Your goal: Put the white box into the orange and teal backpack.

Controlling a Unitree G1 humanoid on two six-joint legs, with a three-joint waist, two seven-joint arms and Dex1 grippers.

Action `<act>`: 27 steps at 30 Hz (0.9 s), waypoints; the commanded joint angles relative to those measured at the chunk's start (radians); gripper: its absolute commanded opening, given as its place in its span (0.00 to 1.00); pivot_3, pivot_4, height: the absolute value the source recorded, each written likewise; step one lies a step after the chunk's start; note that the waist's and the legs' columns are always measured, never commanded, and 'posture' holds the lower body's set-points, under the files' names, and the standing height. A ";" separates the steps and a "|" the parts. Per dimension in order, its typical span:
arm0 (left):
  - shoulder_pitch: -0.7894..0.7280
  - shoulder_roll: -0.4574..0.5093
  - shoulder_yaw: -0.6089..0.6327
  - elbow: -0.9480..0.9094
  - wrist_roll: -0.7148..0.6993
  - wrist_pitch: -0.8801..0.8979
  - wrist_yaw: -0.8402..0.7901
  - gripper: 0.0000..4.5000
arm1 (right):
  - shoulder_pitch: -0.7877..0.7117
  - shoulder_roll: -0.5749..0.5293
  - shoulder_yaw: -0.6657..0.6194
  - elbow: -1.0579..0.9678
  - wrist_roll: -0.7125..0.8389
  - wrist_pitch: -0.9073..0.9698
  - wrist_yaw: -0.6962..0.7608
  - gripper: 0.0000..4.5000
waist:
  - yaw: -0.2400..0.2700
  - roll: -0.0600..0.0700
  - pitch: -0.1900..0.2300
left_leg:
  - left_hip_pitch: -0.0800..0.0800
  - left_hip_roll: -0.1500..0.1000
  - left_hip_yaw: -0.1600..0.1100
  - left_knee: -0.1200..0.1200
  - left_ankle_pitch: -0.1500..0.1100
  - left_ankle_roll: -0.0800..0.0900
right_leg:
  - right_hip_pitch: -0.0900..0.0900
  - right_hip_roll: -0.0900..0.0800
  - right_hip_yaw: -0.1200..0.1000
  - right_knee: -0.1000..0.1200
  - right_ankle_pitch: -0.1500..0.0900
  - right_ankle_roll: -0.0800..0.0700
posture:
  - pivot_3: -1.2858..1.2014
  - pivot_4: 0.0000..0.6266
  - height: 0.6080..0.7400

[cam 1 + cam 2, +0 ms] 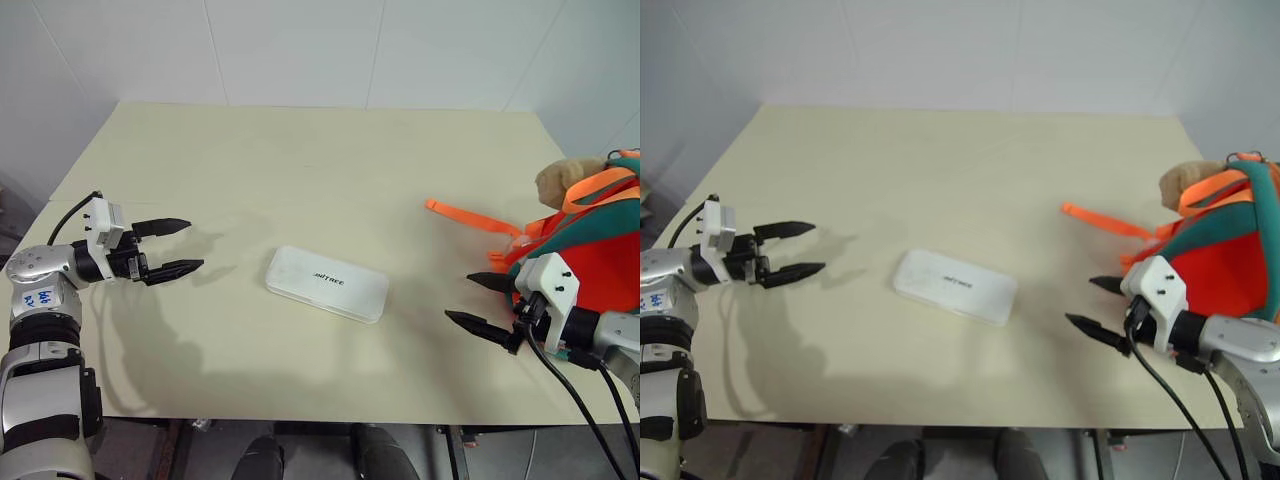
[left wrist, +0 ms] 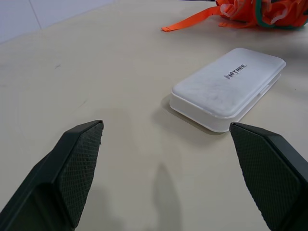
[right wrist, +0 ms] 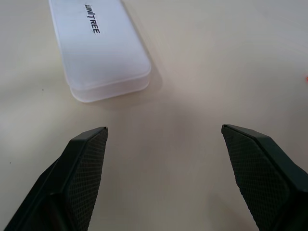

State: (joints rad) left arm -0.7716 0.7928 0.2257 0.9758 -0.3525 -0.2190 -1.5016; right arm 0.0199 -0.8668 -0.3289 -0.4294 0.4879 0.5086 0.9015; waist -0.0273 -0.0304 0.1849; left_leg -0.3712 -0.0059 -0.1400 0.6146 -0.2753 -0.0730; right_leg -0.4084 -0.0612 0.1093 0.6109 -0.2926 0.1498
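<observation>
**Box lies mid-table between two open claws**

Over the table's (image 1: 300, 160) left part, towards the near left corner, the left claw (image 1: 172, 247) hangs with its two black fingers (image 1: 163, 227) spread wide and nothing between them. It points roughly level across the table towards the box. A black cable (image 1: 68, 215) loops from its white housing back along the arm.

The box (image 1: 327, 283) lies flat on the table, about midway between the left and right edges and nearer the near edge than the far one. Its long side runs slightly askew to the near edge, the left end a little farther back. Small dark lettering shows on its lid, and a seam runs round its side. Nothing touches it; both claws stand well apart from it.

Near the right part of the near edge, the right claw (image 1: 480, 302) points towards the box and slightly downward. Its fingers (image 3: 84, 168) are likewise spread wide and empty, with bare table between them in the right wrist view. Black cables (image 1: 575, 400) trail from its wrist past the near edge.

At the right edge sits the backpack (image 1: 600, 245), teal with a red panel, just behind the right claw. An orange strap (image 1: 470, 217) runs from it across the table towards the middle. A tan plush ball (image 1: 562, 180) sits at its far side.
</observation>
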 commanded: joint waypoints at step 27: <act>0.025 -0.029 -0.036 -0.118 0.052 0.131 0.150 0.86 | -0.187 0.115 0.148 -0.017 -0.034 0.043 -0.178 0.80 | 0.001 0.000 0.000 | 0.000 0.000 0.000 0.000 0.000 0.000 | -0.001 0.000 0.000 0.001 0.000 0.000 | 0.52 0.24 1.00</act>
State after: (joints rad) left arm -0.7198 0.7593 0.1980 0.8724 -0.3136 -0.0988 -1.3662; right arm -0.1762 -0.7563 -0.1619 -0.4142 0.4500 0.5657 0.7359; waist -0.0264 -0.0304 0.1849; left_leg -0.3716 -0.0058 -0.1401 0.6148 -0.2753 -0.0730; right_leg -0.4089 -0.0613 0.1093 0.6124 -0.2924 0.1501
